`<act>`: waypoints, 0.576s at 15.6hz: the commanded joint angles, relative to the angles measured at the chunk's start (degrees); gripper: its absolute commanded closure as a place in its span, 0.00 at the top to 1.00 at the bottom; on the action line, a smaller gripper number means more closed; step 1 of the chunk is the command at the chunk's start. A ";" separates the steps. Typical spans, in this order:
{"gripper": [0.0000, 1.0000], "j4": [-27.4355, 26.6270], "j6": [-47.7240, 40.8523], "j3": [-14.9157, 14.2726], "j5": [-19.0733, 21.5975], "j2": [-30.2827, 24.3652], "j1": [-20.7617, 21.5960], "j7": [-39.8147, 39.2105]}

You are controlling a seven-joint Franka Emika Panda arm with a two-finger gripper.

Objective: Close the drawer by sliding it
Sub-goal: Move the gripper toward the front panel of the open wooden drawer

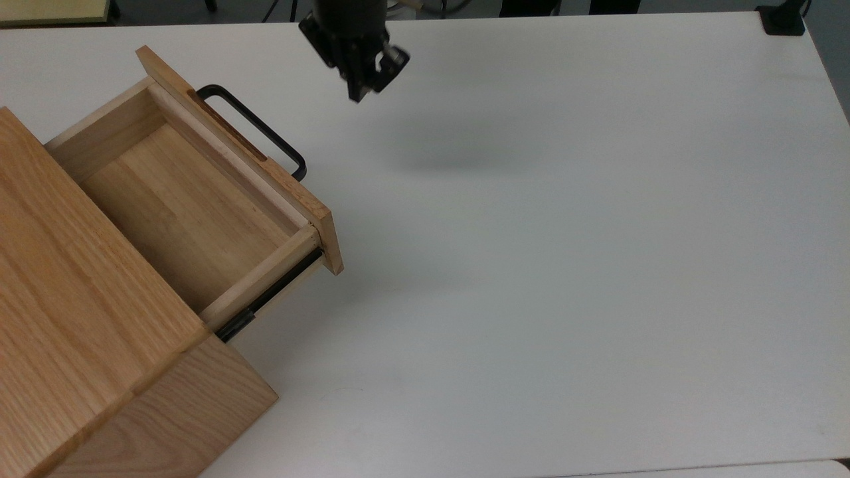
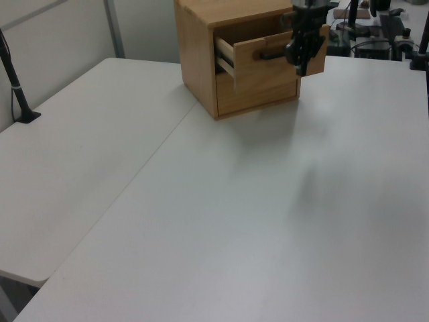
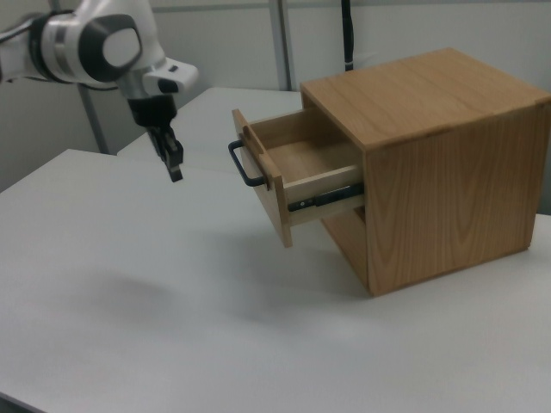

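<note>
A: Drawer, count one: light wood, pulled well out of the upper slot of the cabinet, interior bare. Handle, count one, thin black U-shape on the front panel. Black side rail, one visible in the right view (the opposite side is hidden).

B: Cabinet?

A: One oak-grain block standing on the white table, at the top view's left, cropped by the frame edge there. A closed lower front sits under the drawer in the left view.

B: Arm and gripper?

A: One arm, white with black joints, reaching in from the right view's upper left, its base cut off. Gripper, count one, pointing down and hanging above the table, near the handle but apart from it; in the top view it lies up and to the right of the handle. Fingers pressed together, holding nothing.

B: Hard to make out?

A: In the left view the gripper overlaps the drawer front, covering part of the handle. Dark equipment beyond the far table edge cannot be identified.
</note>
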 commanded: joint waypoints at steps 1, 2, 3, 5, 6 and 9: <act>0.00 0.25 3.38 -0.12 0.37 1.55 -2.42 10.91; 0.00 0.25 4.00 -0.12 -0.24 2.17 -2.69 12.76; 0.00 0.42 4.18 -0.03 -1.90 2.96 -2.78 13.04; 0.00 0.69 5.67 -0.21 -3.67 4.19 -3.04 13.66; 0.00 1.73 6.28 -0.21 -3.93 4.80 -3.65 14.88; 0.00 4.02 6.64 -0.30 -6.30 7.00 -4.98 15.51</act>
